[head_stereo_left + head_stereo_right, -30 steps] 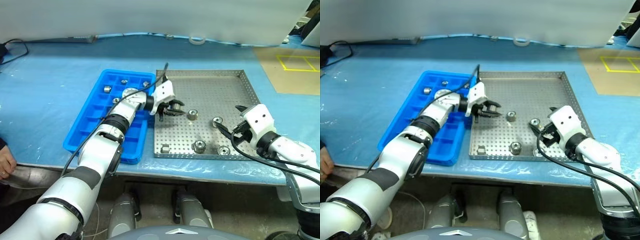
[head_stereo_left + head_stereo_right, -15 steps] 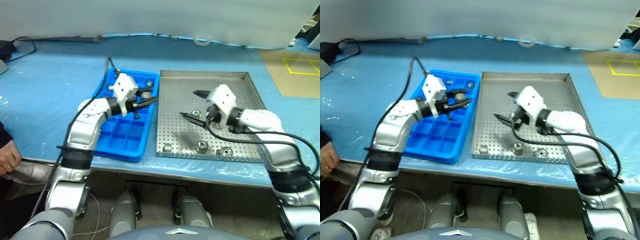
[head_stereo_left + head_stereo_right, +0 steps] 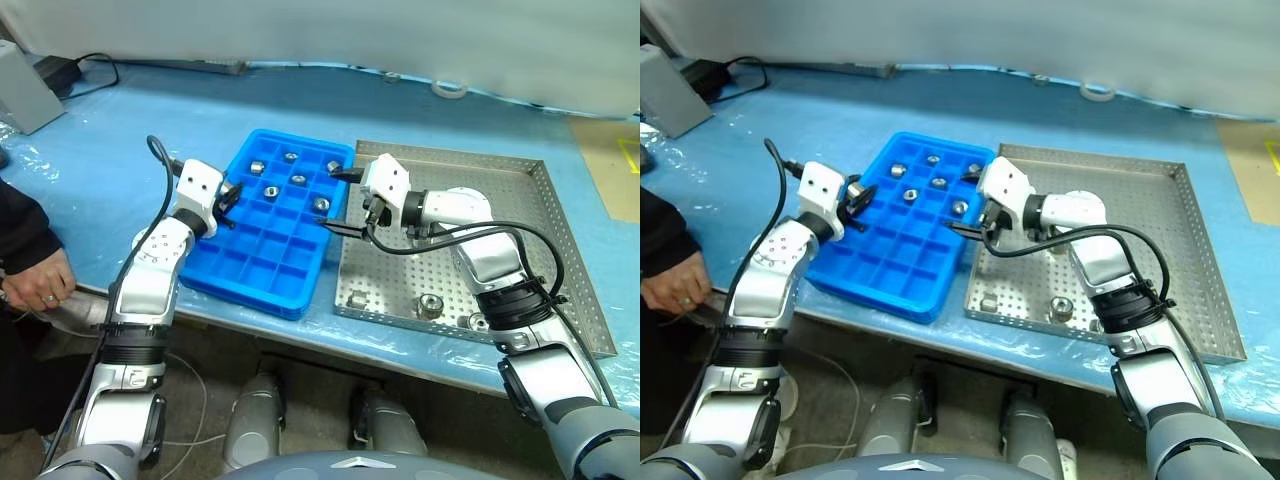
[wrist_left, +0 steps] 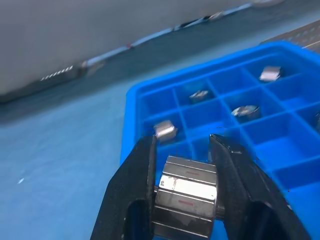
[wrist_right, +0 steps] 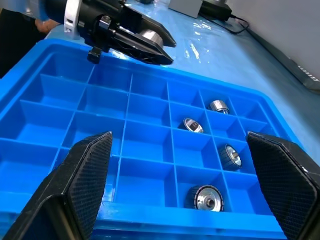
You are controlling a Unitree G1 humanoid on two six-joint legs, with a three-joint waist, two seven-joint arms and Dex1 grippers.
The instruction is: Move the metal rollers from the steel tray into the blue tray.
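Metal rollers point(image 3: 299, 180) fill six far cells of the blue tray point(image 3: 262, 277); three wait in the steel tray point(image 3: 520, 265).
Your left gripper point(image 3: 226, 197), level over the blue tray's left rim, pinches a roller point(image 4: 185, 195); release here and it could spill onto the table point(image 3: 120, 130). Your right gripper point(image 3: 338, 200) reaches across, fingers spread, empty.
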